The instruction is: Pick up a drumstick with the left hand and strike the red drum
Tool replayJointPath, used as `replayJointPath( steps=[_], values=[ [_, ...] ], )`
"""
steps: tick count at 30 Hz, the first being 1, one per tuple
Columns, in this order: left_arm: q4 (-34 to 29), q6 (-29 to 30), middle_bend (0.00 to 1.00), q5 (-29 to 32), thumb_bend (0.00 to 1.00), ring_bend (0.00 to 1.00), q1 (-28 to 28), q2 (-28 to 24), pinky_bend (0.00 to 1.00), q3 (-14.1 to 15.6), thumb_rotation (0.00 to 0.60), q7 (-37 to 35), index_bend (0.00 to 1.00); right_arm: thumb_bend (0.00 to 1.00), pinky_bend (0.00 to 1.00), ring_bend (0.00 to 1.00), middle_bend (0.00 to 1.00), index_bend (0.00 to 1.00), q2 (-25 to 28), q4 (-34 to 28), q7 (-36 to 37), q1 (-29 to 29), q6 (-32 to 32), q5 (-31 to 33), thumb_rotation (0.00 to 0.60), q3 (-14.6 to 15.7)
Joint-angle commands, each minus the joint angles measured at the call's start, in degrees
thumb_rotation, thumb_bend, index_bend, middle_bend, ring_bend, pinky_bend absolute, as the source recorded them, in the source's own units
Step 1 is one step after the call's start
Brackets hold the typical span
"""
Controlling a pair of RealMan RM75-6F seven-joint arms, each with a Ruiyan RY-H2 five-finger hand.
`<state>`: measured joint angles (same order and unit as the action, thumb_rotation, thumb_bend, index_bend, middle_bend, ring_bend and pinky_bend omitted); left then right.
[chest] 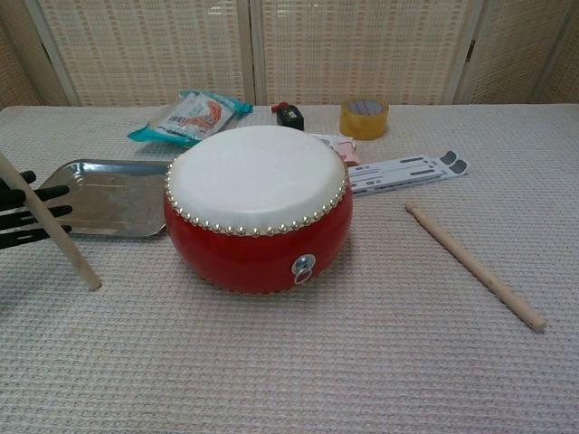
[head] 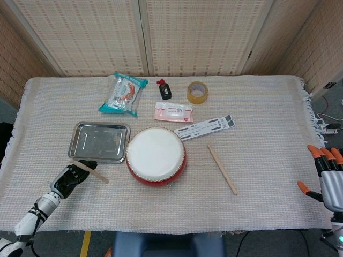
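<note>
The red drum (head: 156, 156) with its white skin sits mid-table, large in the chest view as the red drum (chest: 258, 208). My left hand (head: 71, 175), black, hovers near the table's front left and holds a wooden drumstick (head: 89, 171) whose tip points toward the drum. In the chest view this drumstick (chest: 50, 223) slants down from the left edge, with my left hand (chest: 23, 210) behind it. A second drumstick (head: 222, 169) lies loose right of the drum. My right hand (head: 328, 178), with orange fingertips spread, hangs off the table's right edge and holds nothing.
A steel tray (head: 99, 142) lies just behind my left hand. Further back are a snack bag (head: 123, 93), a small black bottle (head: 164, 89), a tape roll (head: 197, 92), a pink packet (head: 173, 112) and a white folding stand (head: 205, 127).
</note>
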<state>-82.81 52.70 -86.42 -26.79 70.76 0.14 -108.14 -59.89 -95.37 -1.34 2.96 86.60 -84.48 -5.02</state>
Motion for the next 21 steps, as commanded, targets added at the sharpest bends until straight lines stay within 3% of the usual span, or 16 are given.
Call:
replayJointPath(
  steps=[1,13,21],
  values=[
    [-1.08,-0.41,0.34,2.24,0.42,0.24,-0.19,0.77,0.2,-1.13,0.6,3.79,0.48,0.19,0.02,0.0,0.11,0.0,-0.06,0.13,0.11,0.0,-0.01,0.04,0.6,-0.02],
    [-1.04,0.15,0.41,3.23,0.42,0.33,-0.34,5.3,0.26,-3.13,0.6,6.24,0.48,0.19,0.02,0.0,0.11,0.0,-0.11,0.66,0.91,-0.33,0.34,0.14,0.6,-0.03],
    [-1.08,0.63,0.45,5.4,0.42,0.37,0.03,8.31,0.31,-3.96,0.6,13.51,0.48,0.19,0.02,0.0,0.11,0.0,-0.07,0.92,1.24,-0.36,0.31,0.26,0.6,-0.12]
  ],
)
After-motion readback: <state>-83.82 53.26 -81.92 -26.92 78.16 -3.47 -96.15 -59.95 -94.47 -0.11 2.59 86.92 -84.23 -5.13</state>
